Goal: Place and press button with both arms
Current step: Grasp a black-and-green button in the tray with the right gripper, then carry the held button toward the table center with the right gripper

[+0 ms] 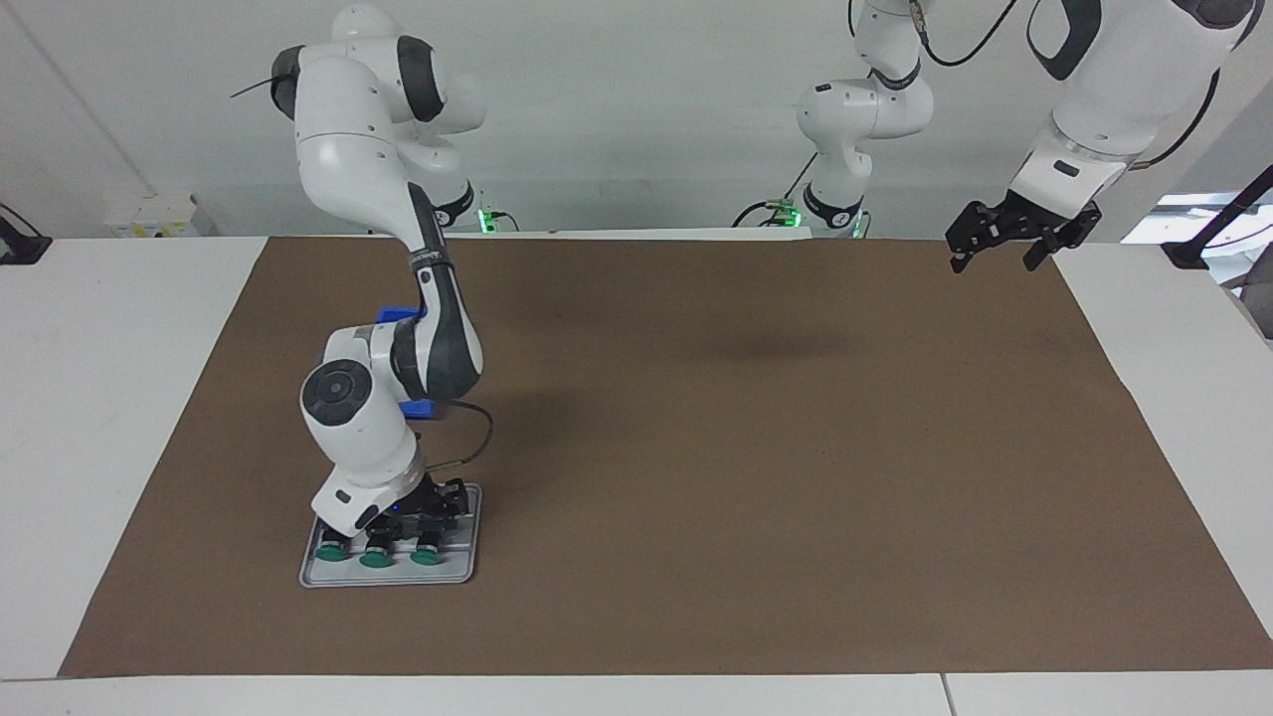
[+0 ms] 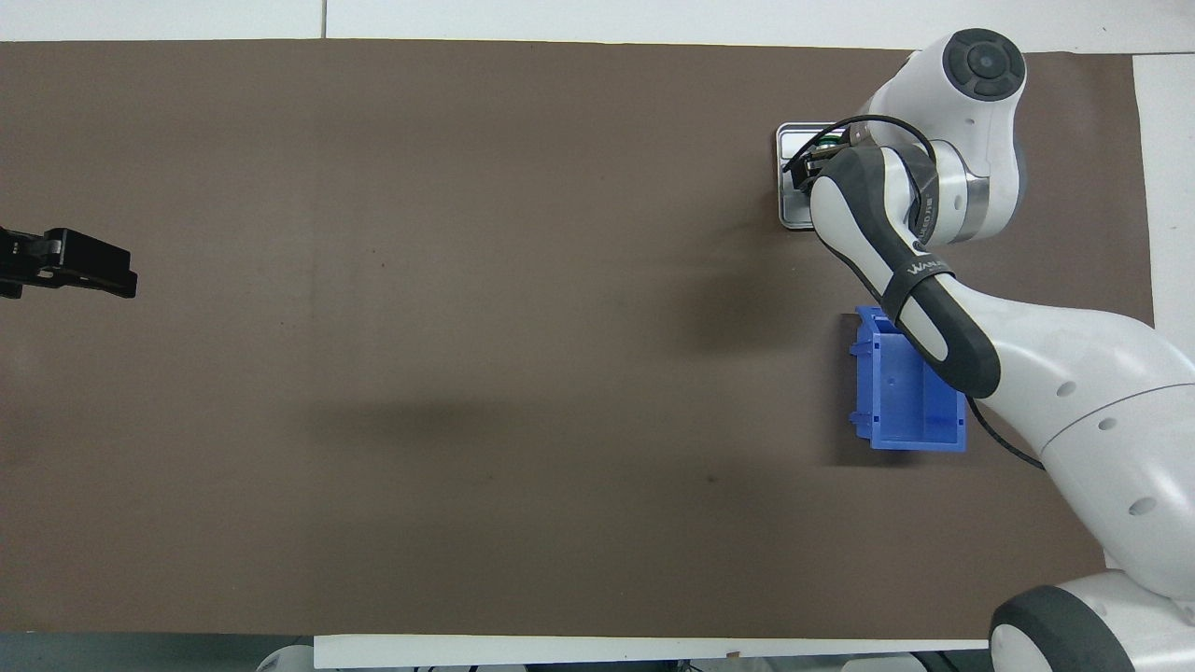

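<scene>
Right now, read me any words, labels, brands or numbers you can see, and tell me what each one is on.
"WANA...": white lettering on the dark forearm cover of the right arm, overhead view; the rest is too blurred to read.
White lettering on the same cover, facing view: too small to read.
Tray, green buttons, blue bin, brown mat: no text visible.

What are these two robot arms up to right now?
The right arm has reached down to a small grey tray holding three green-capped buttons, its right gripper low over them. No button is lifted yet. A blue bin sits nearer the robots. The left gripper waits, open, in the air at the other end.
</scene>
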`<action>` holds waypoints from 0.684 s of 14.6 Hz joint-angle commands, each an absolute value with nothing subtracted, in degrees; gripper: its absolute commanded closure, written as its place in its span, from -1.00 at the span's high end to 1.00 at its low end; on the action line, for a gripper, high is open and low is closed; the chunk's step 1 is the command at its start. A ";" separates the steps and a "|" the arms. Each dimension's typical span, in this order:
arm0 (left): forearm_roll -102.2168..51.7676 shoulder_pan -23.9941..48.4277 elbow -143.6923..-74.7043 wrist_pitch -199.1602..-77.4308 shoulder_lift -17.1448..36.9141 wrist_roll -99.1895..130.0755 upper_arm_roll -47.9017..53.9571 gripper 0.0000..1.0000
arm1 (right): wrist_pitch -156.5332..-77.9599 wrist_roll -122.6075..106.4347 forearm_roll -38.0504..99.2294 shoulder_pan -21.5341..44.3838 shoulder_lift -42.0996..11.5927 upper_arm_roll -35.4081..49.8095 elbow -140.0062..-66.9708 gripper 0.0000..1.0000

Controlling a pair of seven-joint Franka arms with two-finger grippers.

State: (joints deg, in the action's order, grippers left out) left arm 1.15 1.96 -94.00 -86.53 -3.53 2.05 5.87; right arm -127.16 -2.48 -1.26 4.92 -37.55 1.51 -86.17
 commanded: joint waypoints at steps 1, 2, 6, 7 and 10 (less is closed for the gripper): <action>0.70 2.02 -95.80 -87.71 -5.10 2.20 5.45 1.00 | -128.50 -3.52 -1.76 4.22 -36.39 2.02 -88.68 0.35; 0.70 2.02 -95.80 -87.80 -5.10 2.20 5.45 1.00 | -128.32 -3.52 -1.76 4.22 -36.39 2.02 -88.51 0.12; 0.70 2.02 -95.80 -87.71 -5.10 2.20 5.45 1.00 | -122.98 -3.34 -1.67 5.27 -36.30 2.02 -84.66 -0.99; 0.70 2.02 -95.80 -87.71 -5.10 2.20 5.45 1.00 | -120.35 -2.82 -1.50 5.53 -36.39 2.02 -82.64 -0.99; 0.70 2.02 -95.89 -87.71 -5.10 1.76 5.45 1.00 | -113.57 4.88 -0.97 9.57 -36.21 2.02 -78.67 -0.99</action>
